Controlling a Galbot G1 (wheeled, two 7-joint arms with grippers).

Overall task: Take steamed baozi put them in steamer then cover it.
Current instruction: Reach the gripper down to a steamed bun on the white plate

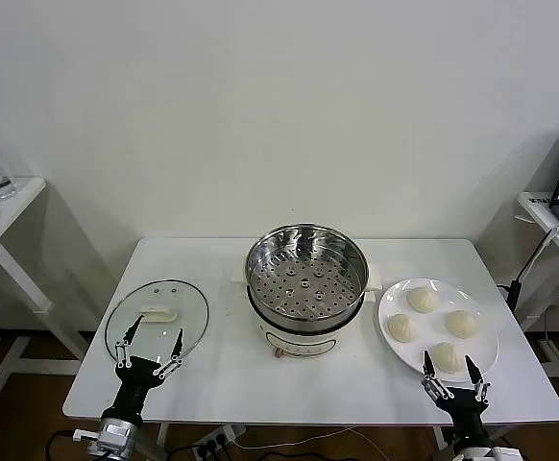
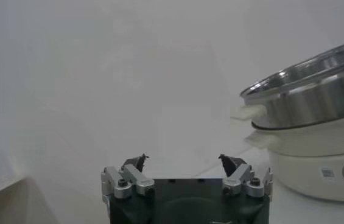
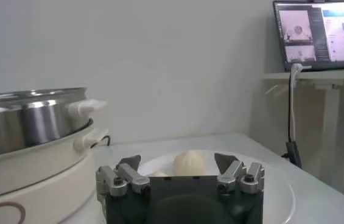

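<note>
Left gripper (image 1: 149, 338) high at table front edge, over near rim of cover (image 1: 157, 318), jaws spread, empty. Right gripper (image 1: 454, 373) raised at front edge by plate (image 1: 483, 334), jaws spread, empty. Four baozi (image 1: 422, 299) on plate. Steamer (image 1: 305, 273) centre table, uncovered, empty.

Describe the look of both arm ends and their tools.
The left tool and right tool look alike: a black blocky body, two slim dark fingers with pointed tips, and silver metal finger mounts with round bolts. Silver-grey wrist hardware sits behind the left one. No markings show.
</note>
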